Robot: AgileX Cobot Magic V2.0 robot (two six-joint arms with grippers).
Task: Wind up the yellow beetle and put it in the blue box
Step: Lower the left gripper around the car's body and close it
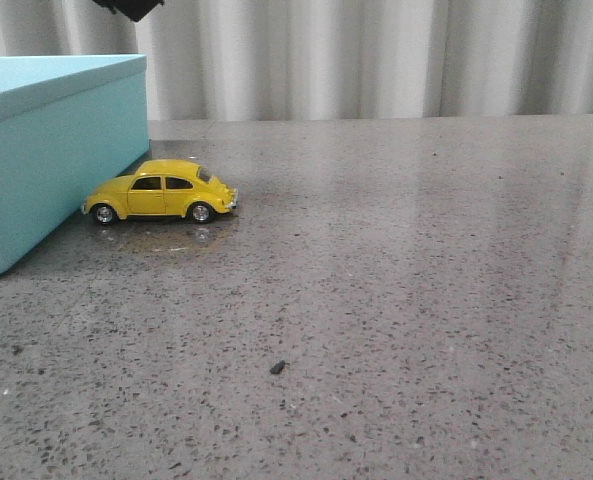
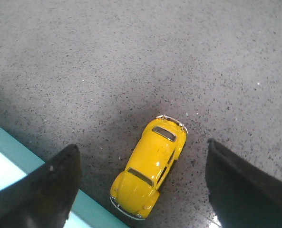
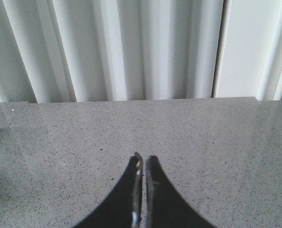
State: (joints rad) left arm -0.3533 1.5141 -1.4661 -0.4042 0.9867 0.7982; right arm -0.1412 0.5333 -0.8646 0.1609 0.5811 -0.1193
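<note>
The yellow beetle [image 1: 161, 191] stands on its wheels on the grey speckled table, close beside the right side of the blue box [image 1: 46, 150] at the far left. In the left wrist view the beetle [image 2: 150, 166] lies below and between my two black fingers, its nose near the box's turquoise edge [image 2: 91, 211]. My left gripper [image 2: 143, 164] is open wide and hangs above the car without touching it. Only a dark bit of it [image 1: 128, 8] shows at the top of the front view. My right gripper [image 3: 142, 160] is shut and empty over bare table.
A small dark speck [image 1: 277, 367] lies on the table in the front middle. A white pleated curtain [image 1: 376, 55] hangs behind the table's far edge [image 3: 131, 100]. The box takes up the left end of the table.
</note>
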